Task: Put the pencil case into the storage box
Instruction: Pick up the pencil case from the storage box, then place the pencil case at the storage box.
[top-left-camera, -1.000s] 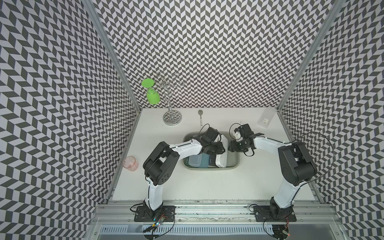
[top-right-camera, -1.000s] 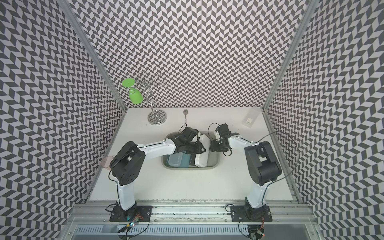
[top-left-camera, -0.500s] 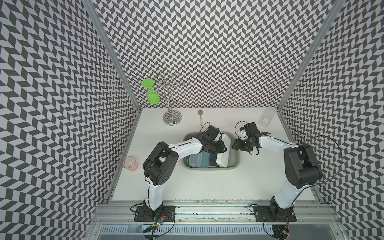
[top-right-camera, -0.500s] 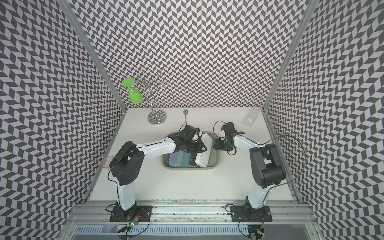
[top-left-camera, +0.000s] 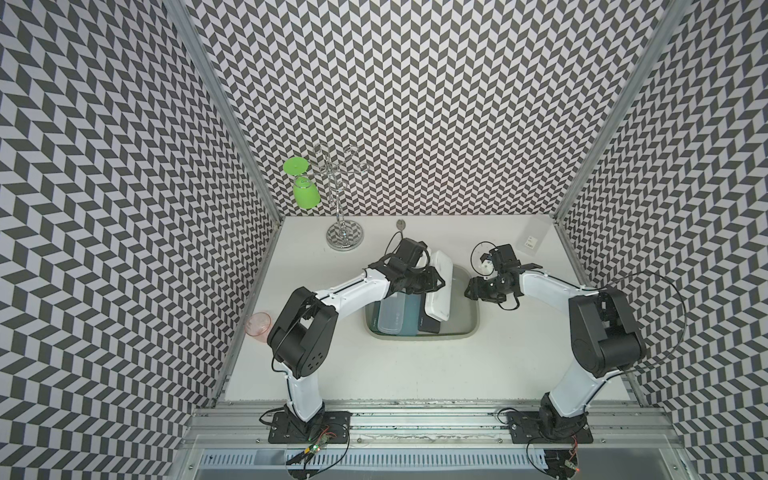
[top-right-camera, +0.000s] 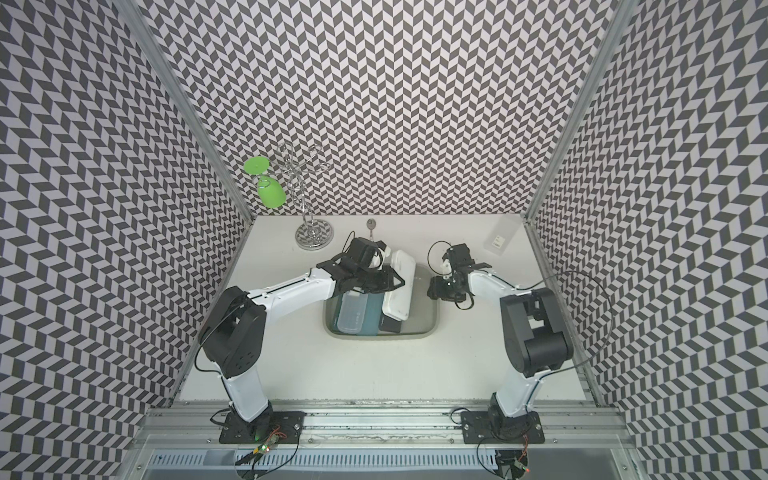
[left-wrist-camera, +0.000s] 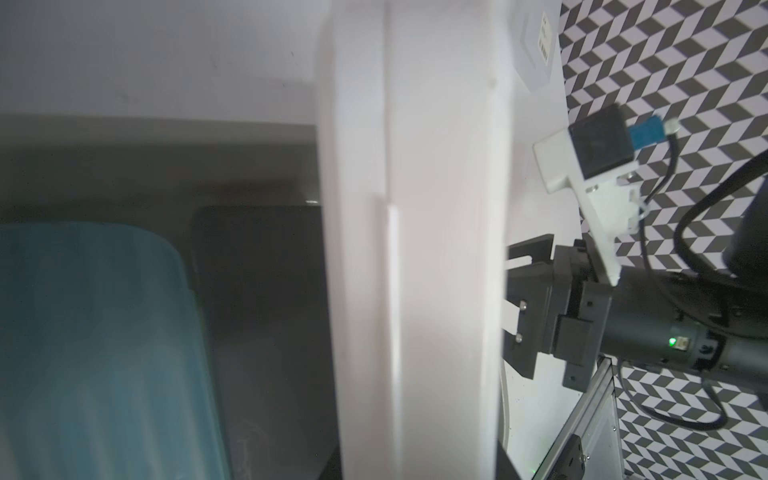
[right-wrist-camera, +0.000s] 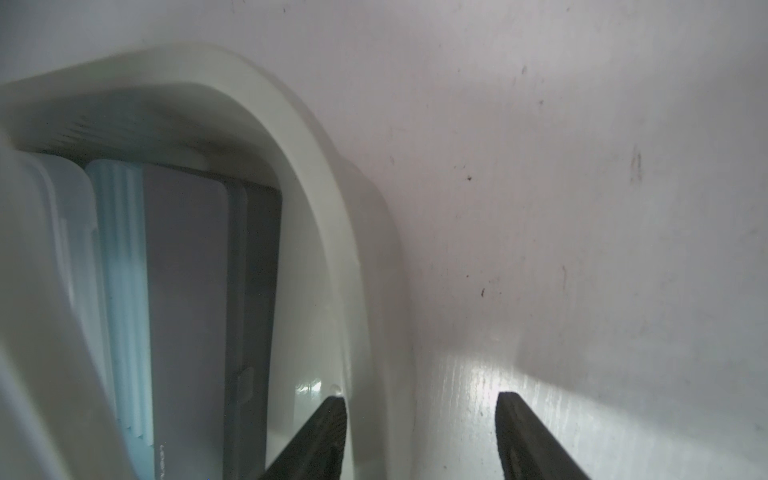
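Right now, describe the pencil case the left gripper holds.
Start at the shallow grey-olive plastic storage box mid-table. Above it, the left gripper holds a long white hard pencil case. It alone is white; the frosted case, teal case and black case lie inside.

You could read no text in full in any view. A small white label (top-left-camera: 530, 242) on the clear flat item (top-left-camera: 538, 230) at the back right of the counter (top-left-camera: 415, 374) carried dark printed marks, too small to make out. Faint pale lettering (right-wrist-camera: 160, 460) ran along the dark grey case (right-wrist-camera: 187, 311) inside the storage box (right-wrist-camera: 320, 232), too blurred to read.
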